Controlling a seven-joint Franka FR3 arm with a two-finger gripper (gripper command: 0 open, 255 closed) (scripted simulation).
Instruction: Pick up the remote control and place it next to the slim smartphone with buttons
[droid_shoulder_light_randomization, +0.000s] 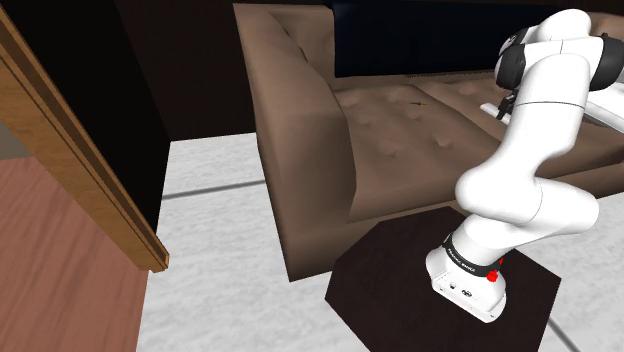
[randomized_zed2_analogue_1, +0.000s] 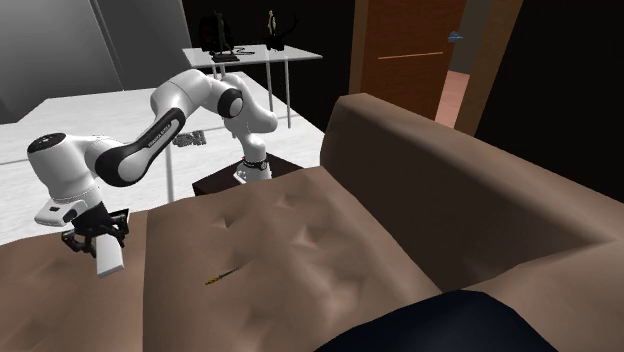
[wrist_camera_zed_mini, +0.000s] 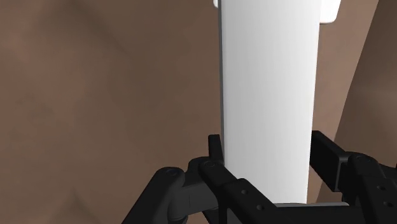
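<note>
My tool (wrist_camera_zed_mini: 270, 153) is clamped on the white remote control (wrist_camera_zed_mini: 267, 83), one finger on each side. The remote hangs lengthwise below it, over the brown sofa (randomized_zed2_analogue_1: 300, 250) seat.

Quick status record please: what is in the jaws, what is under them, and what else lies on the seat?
gripper: jaws shut on the remote
remote: plain white slab, clasped at one end, the rest hanging out beyond the jaws
below: brown tufted sofa seat
contact with seat: cannot tell
beyond the remote's far end: white thing, mostly hidden, identity unclear
also on seat: thin yellowish stick, apart from the remote
stand: dark box beside the sofa
</note>
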